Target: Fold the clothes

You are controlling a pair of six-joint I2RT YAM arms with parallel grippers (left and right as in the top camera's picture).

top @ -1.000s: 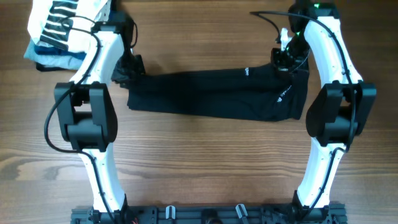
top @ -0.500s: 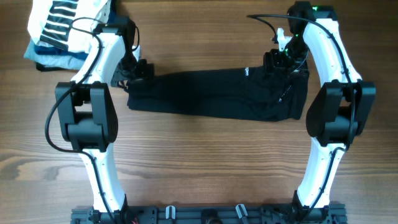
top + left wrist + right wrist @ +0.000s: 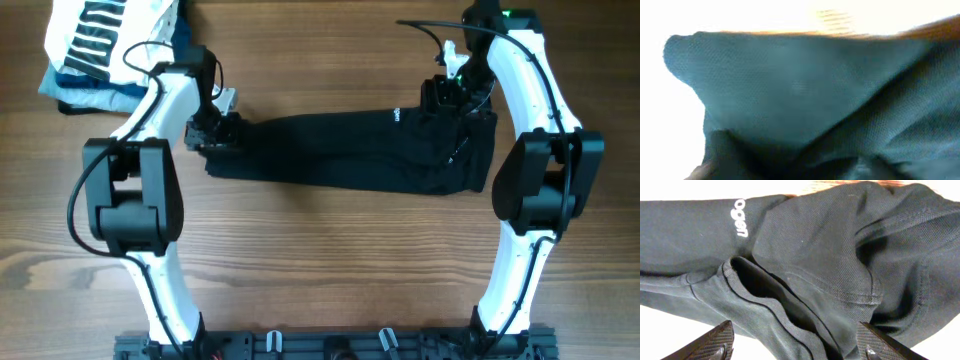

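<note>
The clothes, a black shirt [image 3: 340,150], lie folded into a long band across the middle of the table, with a small white logo [image 3: 396,116] near the far edge. My left gripper [image 3: 212,130] is at the band's left end. The left wrist view is filled by blurred black fabric [image 3: 805,100] and shows no fingers. My right gripper [image 3: 443,98] hovers at the far right corner. In the right wrist view its fingers [image 3: 710,345] stand wide apart and open over the rumpled shirt [image 3: 815,255], near the logo [image 3: 740,217].
A stack of folded garments sits at the back left: a white black-striped one [image 3: 100,30] on top of light blue ones [image 3: 85,90]. It lies close behind my left arm. Bare wooden table [image 3: 330,260] stretches in front of the shirt.
My right gripper has opened off the shirt's far right corner and shifted slightly left. My left gripper has moved nearer along the shirt's left end. The shirt stays flat.
</note>
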